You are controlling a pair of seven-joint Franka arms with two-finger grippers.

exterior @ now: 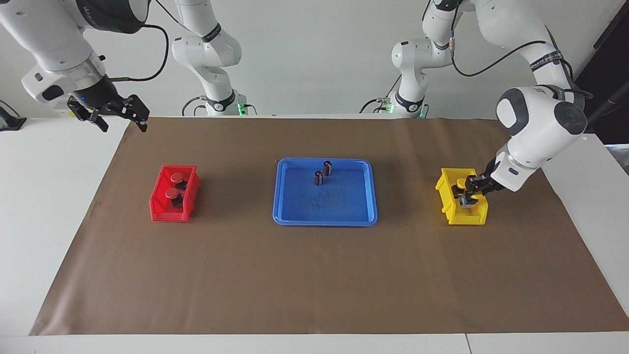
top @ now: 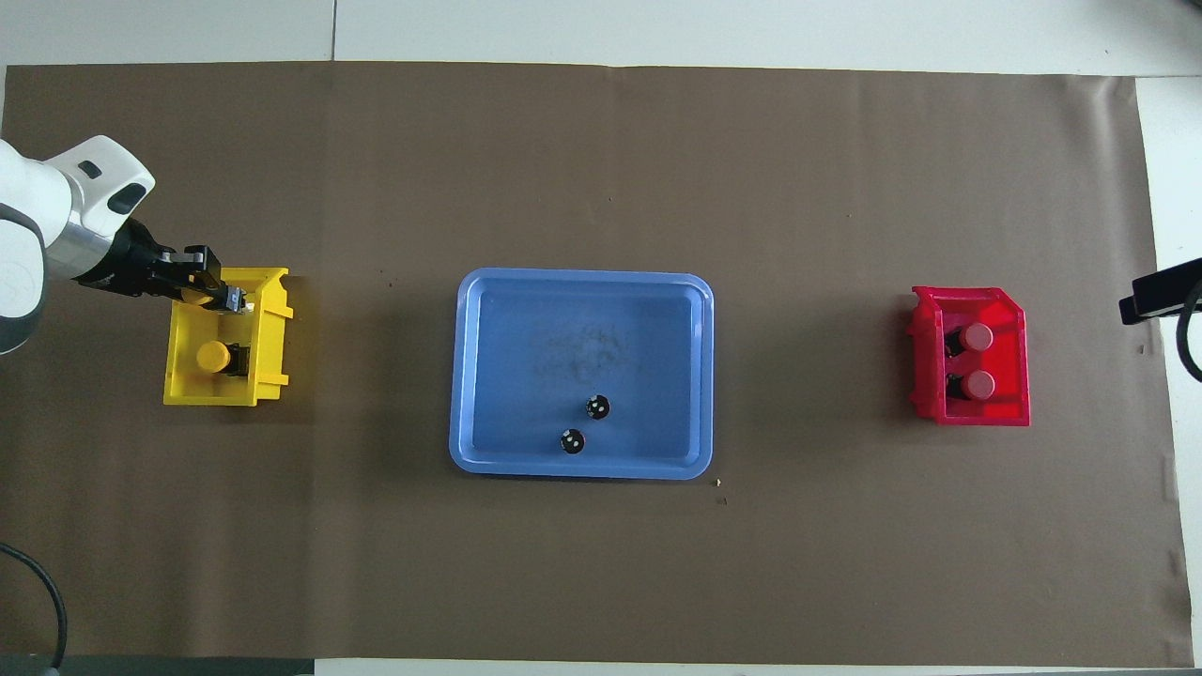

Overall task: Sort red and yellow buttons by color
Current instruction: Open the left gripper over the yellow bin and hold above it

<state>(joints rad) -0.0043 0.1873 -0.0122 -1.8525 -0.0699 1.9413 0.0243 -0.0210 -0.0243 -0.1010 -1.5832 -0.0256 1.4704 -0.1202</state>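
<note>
Facing view: left claw (exterior: 470, 195) grips yellow button (exterior: 465, 198) over yellow bin (exterior: 449, 196)

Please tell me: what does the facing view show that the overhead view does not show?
Only the facing view shows both arm bases and the whole right gripper, open, raised over the table's edge. Only the overhead view shows the white dots on top of the two dark cylinders and the yellow button lying clear. Both show the left gripper shut on a yellow button in the yellow bin, the blue tray, and the red bin.
</note>
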